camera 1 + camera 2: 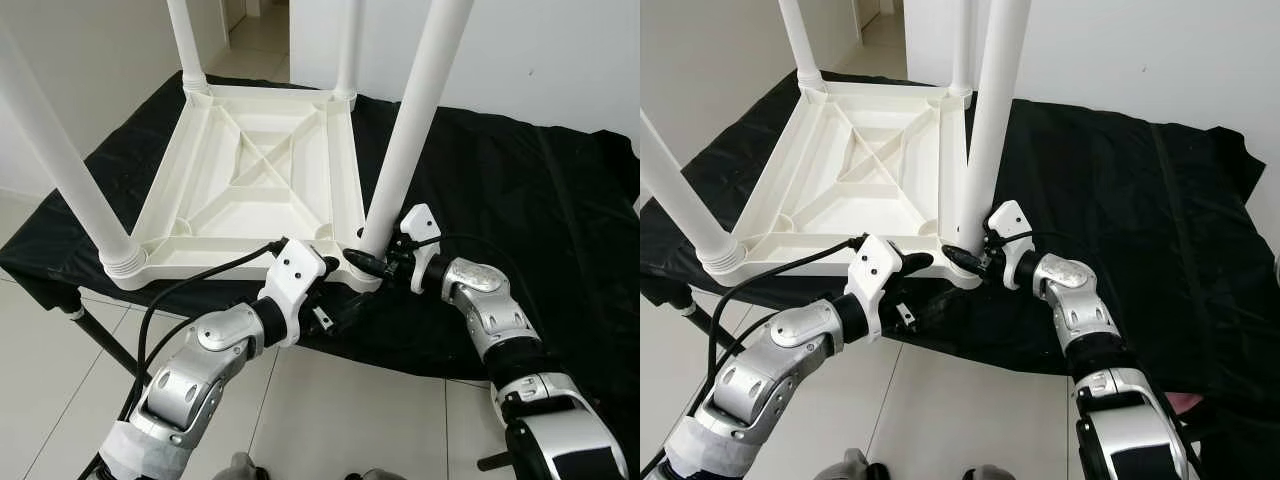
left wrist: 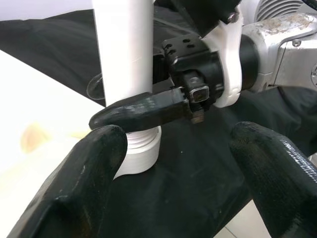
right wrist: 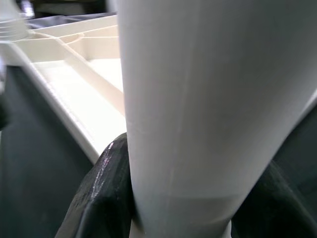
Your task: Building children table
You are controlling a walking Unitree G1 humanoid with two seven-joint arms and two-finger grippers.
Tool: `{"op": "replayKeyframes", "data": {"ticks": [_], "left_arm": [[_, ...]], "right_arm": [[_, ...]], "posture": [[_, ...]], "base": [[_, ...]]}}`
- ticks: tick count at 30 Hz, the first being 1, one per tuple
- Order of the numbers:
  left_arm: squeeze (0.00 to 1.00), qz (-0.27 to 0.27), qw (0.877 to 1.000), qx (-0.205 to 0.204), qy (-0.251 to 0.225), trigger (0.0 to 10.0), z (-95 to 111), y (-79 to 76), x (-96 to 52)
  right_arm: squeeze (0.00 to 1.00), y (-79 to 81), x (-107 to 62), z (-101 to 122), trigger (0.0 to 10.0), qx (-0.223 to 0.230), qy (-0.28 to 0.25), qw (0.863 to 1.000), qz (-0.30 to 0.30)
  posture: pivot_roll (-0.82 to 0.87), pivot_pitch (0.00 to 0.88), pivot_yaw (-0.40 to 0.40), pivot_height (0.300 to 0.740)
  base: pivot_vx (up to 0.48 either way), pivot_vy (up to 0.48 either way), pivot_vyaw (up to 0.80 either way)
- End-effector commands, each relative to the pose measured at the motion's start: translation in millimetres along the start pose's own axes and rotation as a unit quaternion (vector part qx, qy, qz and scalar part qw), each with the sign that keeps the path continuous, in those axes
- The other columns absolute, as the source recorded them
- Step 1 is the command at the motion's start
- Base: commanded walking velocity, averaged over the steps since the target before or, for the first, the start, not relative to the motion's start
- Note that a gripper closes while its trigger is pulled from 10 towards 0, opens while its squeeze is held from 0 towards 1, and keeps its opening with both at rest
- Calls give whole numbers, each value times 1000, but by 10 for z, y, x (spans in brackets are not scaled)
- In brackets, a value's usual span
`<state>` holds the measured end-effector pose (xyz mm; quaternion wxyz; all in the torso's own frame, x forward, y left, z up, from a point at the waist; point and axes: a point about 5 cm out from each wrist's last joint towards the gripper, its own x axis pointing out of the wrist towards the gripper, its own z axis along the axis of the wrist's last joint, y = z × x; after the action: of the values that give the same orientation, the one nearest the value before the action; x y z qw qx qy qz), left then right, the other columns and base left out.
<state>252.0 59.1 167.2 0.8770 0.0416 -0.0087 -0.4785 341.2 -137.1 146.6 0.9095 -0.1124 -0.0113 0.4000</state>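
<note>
Left eye view: white table point(image 1: 250, 180) upside down on bench under black cloth point(image 1: 520, 190), frame centre-left, four legs up. Right gripper point(image 1: 368, 262) clamped on near-right leg point(image 1: 410, 130) at its base. Left gripper point(image 1: 335, 300) below table's near corner, lower centre.

Left wrist view: left gripper fingers point(image 2: 74, 188) spread wide, holding nothing; leg base beyond.

Right wrist view: right gripper fingers point(image 3: 106, 188) pressed on both sides of leg.
</note>
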Motion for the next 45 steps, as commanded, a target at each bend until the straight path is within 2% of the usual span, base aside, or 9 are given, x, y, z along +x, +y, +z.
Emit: {"op": "replayKeyframes", "data": {"ticks": [1, 20, 21, 24, 30, 31, 34, 35, 45], "left_arm": [[0, -4, 1000, -3, 5, 10000, -37, -22, -11], [0, -3, 1000, 21, 16, 10000, -62, 81, -52], [0, -3, 1000, 22, 16, 10000, -62, 85, -47], [0, -4, 1000, 24, 16, 10000, -61, 91, -40], [0, -5, 1000, 24, 13, 10000, -51, 97, -24], [0, -5, 1000, 25, 12, 10000, -49, 95, -27], [0, -5, 1000, 25, 12, 10000, -48, 95, -29], [0, -4, 1000, 24, 10, 10000, -41, 103, -22], [0, -2, 1000, 26, 3, 10000, 1, 136, -6]], "right_arm": [[0, -23, -52, -106, 10000, -1, 30, 999, -39], [0, 451, -67, 27, 10000, 91, 55, 938, -330], [882, 455, -65, 59, 10000, 94, 48, 939, -328], [1000, 473, -52, 102, 10000, 98, 37, 941, -322], [1000, 458, -34, 119, 10000, 108, 35, 961, -251], [475, 427, -54, 110, 10000, 100, 35, 970, -219], [475, 403, -68, 105, 10000, 93, 35, 975, -199], [0, 328, -115, 68, 10000, 85, 25, 986, -140], [0, -22, -167, 35, 10000, -1, 17, 999, -38]], "posture": [[-78, 53, -7, 740], [-78, 29, -26, 740], [-79, 25, -27, 740], [-80, 22, -26, 740], [-80, 15, -24, 740], [-80, 14, -24, 740], [-79, 15, -23, 740], [-76, 13, -23, 740], [-77, 16, -4, 740]], "base": [[0, 0, 0], [0, 0, 0], [0, 0, 0], [0, 0, 0], [0, 0, 0], [0, 0, 0], [0, 0, 0], [0, 0, 0], [0, 0, 0]]}}
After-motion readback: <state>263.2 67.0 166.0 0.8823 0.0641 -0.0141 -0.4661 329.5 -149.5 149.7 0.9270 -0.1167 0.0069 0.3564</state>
